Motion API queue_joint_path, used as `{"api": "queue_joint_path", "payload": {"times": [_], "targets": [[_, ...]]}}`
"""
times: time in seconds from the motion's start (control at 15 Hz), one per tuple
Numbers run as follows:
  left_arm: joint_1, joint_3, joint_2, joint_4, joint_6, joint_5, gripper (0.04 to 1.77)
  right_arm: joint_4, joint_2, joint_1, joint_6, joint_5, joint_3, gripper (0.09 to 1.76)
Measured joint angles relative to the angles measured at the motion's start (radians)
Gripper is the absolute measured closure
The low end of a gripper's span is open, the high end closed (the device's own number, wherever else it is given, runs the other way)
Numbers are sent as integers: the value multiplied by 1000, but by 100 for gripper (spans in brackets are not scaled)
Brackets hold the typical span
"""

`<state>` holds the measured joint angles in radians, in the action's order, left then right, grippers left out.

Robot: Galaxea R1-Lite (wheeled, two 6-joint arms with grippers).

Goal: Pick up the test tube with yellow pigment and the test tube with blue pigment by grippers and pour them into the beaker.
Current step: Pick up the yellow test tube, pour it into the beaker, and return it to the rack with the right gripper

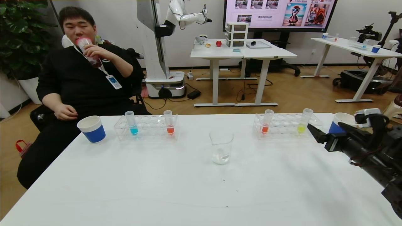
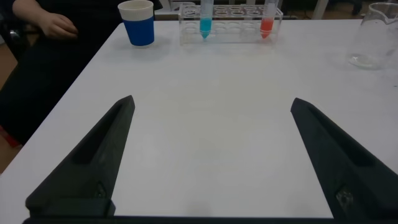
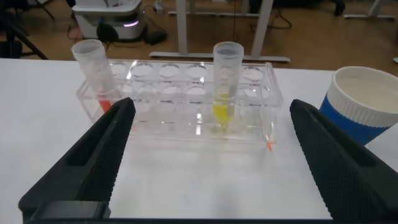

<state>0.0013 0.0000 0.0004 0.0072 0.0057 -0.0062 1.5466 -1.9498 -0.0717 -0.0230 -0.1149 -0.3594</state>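
The blue pigment test tube (image 1: 132, 123) stands upright in the left clear rack (image 1: 147, 128). In the right clear rack (image 1: 284, 125) stands the yellow pigment tube (image 1: 304, 121). Between the racks, nearer me, is the glass beaker (image 1: 221, 147). My right gripper (image 1: 324, 125) hovers open just in front of the right rack's end; in its wrist view the gripper (image 3: 211, 102) faces the yellow tube (image 3: 226, 81), a short way off. My left gripper (image 2: 211, 102) is open over bare table, far from the blue tube (image 2: 204, 18), and is out of the head view.
Each rack also holds an orange-red tube (image 1: 169, 123) (image 1: 267, 121). White paper cups with blue sleeves stand at the far left (image 1: 91, 128) and far right (image 1: 340, 121). A seated person (image 1: 84, 78) is behind the table's left corner.
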Motion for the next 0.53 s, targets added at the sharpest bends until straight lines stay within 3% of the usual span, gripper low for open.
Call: {"api": "queue_joint_path", "payload": {"times": [0.53], "targets": [[0,0,0,0,0,0,6,14,-198,-23,0,1,-161,11]]}}
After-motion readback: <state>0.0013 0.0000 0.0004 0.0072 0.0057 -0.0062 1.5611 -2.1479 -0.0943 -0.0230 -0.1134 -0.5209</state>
